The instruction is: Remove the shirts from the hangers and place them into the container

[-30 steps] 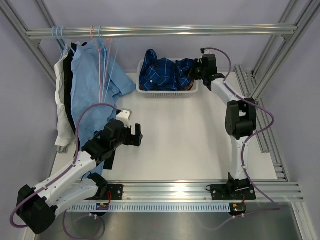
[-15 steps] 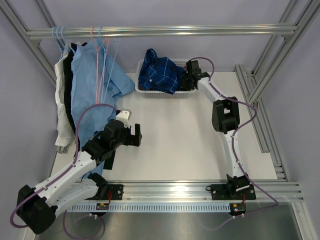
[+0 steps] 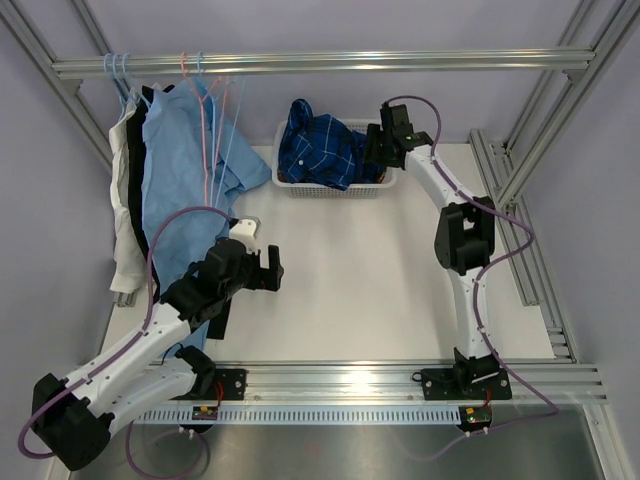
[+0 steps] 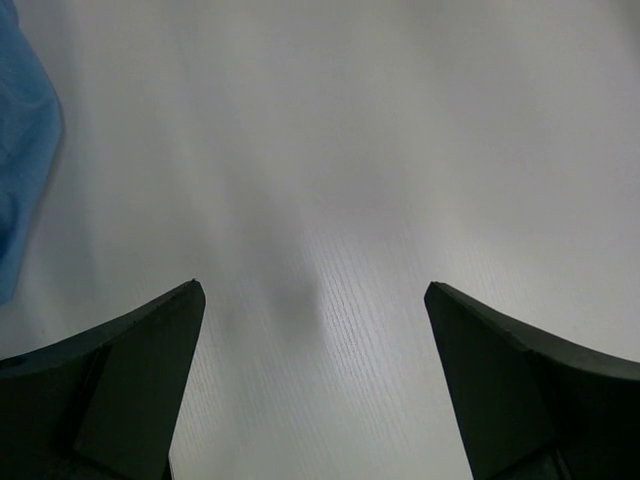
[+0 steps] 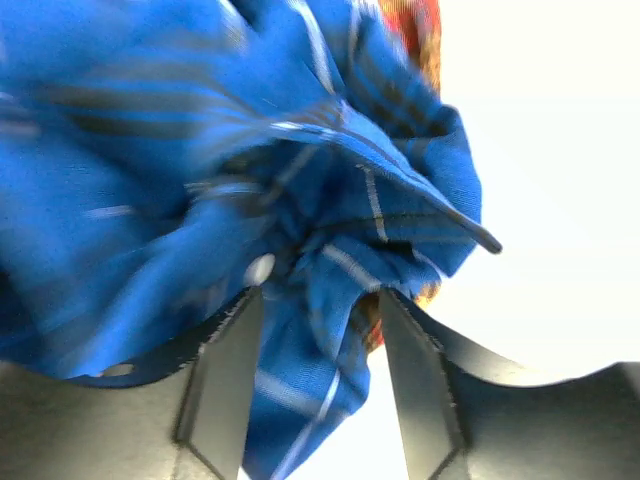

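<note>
Right gripper (image 5: pixel 315 300) at upper centre, jaws parted around a fold of blue checked shirt (image 3: pixel 320 145), shirt heaped in basket (image 3: pixel 332 188), left gripper (image 4: pixel 312 290) spread wide and empty over table (image 4: pixel 350 150), hung shirts (image 3: pixel 185 175) upper left.

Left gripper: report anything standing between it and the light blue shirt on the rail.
Nothing visible does. The left gripper, jaws open, hovers over the table; the light blue shirt hangs beyond it to the left.
</note>
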